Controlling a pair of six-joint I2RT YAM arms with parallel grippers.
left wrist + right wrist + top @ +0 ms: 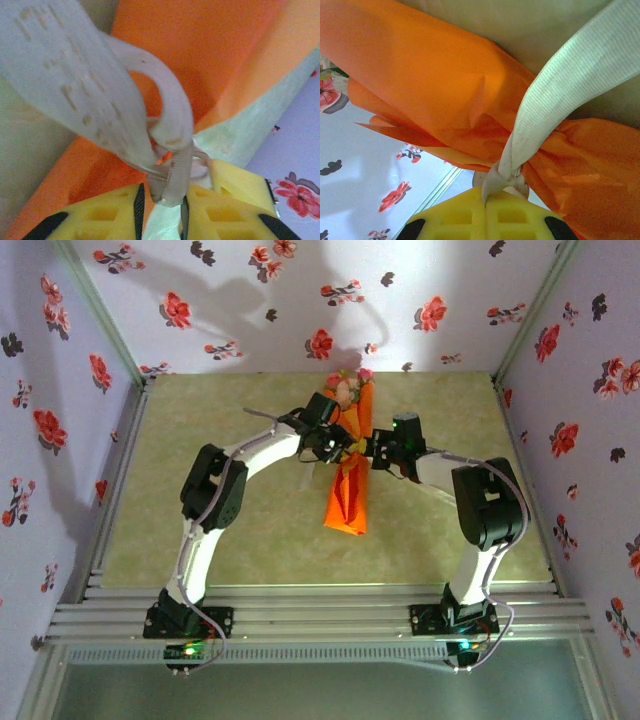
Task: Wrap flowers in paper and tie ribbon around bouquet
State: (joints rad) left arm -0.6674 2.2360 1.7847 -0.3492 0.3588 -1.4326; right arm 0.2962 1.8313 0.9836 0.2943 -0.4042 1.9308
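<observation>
Our left gripper is closing on, and our right gripper pinches, the ribbon round the wrapped bouquet; we judge tying unfinished.

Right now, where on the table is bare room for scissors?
Free: the left side of the table, between the left arm and the wall; the near strip between the bouquet tip and the rail. Crowded: the middle, where the right arm meets the left at the bouquet.

Top camera high above near edge, facing down on table. Both wrist cameras close-up, sharing ribbon, orange paper.
</observation>
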